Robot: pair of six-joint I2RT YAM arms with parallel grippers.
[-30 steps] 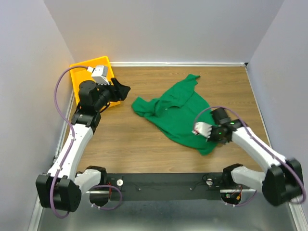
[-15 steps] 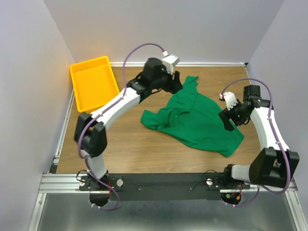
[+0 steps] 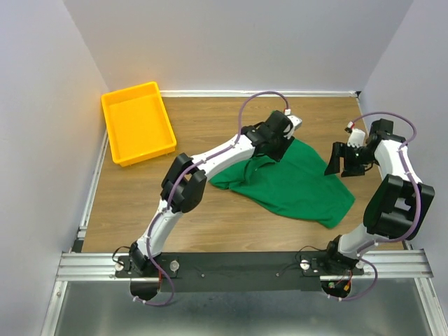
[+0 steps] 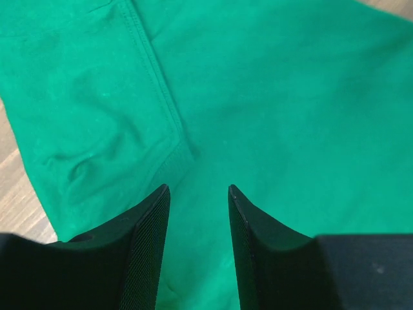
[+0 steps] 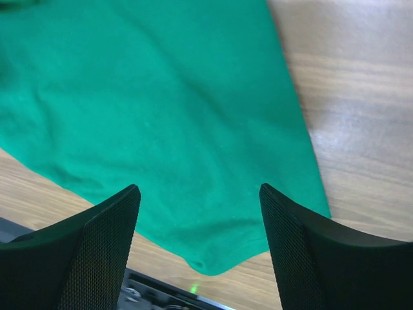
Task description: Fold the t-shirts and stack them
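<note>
**T-shirt** [image 3: 297, 187]: one, dark green. It lies crumpled but mostly spread on the right half of the table [image 3: 203, 210], not yet folded. Compared with a second ago, its near right corner has been drawn out toward the right, and the cloth lies flatter and broader. The narrow piece that pointed toward the far wall no longer shows clear of the arm.

**Left hand** [image 3: 278, 145]: a second ago it was over at the yellow tray [image 3: 136, 126]. It has swung across and now hangs over the shirt's far edge. In the wrist view the left hand [image 4: 199, 190] has its jaws a narrow gap apart and closing in. They sit just above a stitched seam [image 4: 155, 84], with no cloth pinched between them yet.

**Right hand** [image 3: 343, 159]: a second ago it was down and clamped at the shirt's near hem. It has let go and drawn back to just beside the shirt's right edge. The right hand [image 5: 200, 194] has its jaws spread wide and holds nothing.

**Standing:** judged to be the flattening stage. The right side is laid out, and the left hand looks set to take the far edge. Folding and stacking are still to come.
</note>
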